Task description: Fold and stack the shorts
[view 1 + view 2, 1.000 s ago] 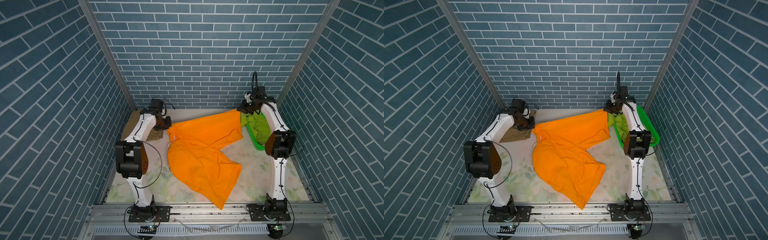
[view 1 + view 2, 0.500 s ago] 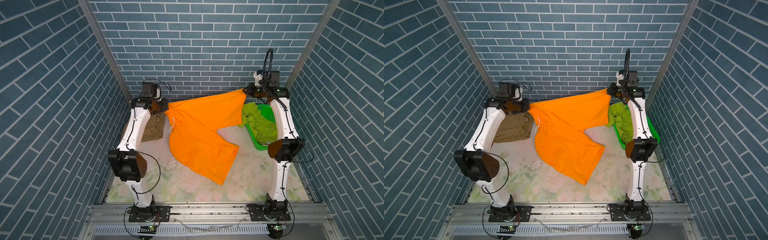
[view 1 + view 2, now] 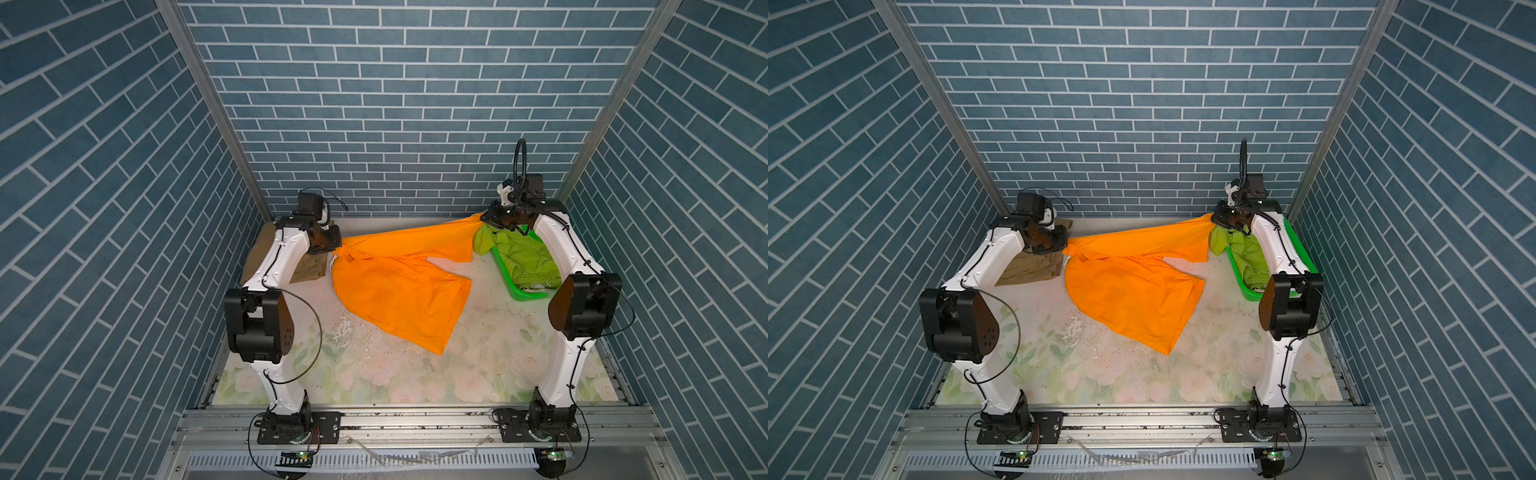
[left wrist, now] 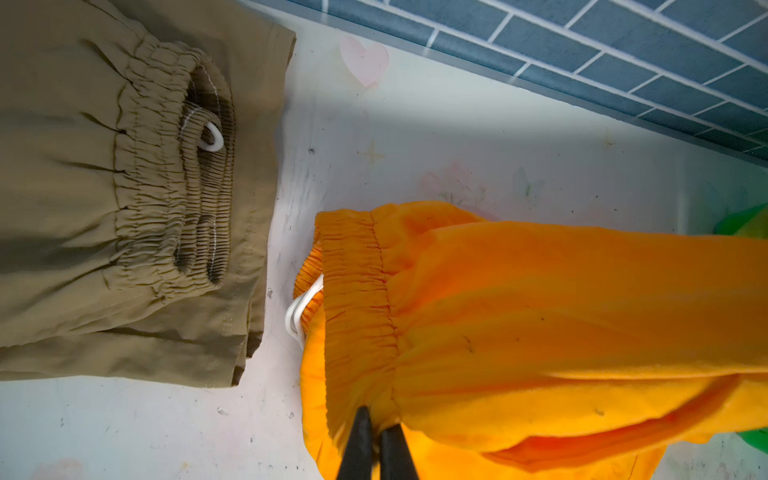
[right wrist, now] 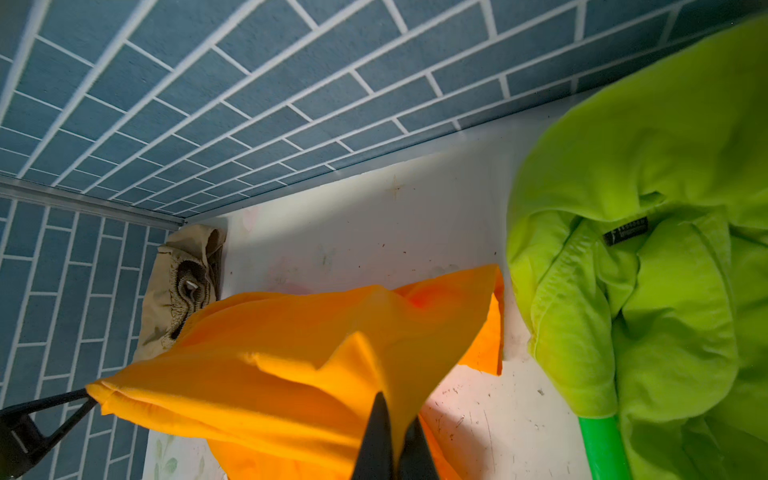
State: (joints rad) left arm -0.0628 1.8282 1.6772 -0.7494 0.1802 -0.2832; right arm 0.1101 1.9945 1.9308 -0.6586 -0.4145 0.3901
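The orange shorts (image 3: 399, 291) (image 3: 1133, 291) hang stretched between both grippers at the back of the table, one leg draping down onto it. My left gripper (image 3: 337, 246) (image 4: 379, 424) is shut on their gathered waistband (image 4: 357, 299). My right gripper (image 3: 485, 216) (image 5: 395, 409) is shut on the far orange edge (image 5: 332, 332). The folded tan shorts (image 4: 124, 187) (image 3: 1030, 268) lie flat at the back left, beside the left gripper. The lime green shorts (image 5: 644, 270) (image 3: 528, 259) are heaped in the green basket (image 3: 521, 293) under the right arm.
The blue brick back wall (image 3: 395, 124) stands close behind both grippers, and brick side walls close in left and right. The floral table cover (image 3: 395, 374) runs to the metal rail (image 3: 415, 419) at the front.
Both grippers have come back down from their raised position half a second ago, still holding the orange shorts. The hanging leg has settled lower onto the table.
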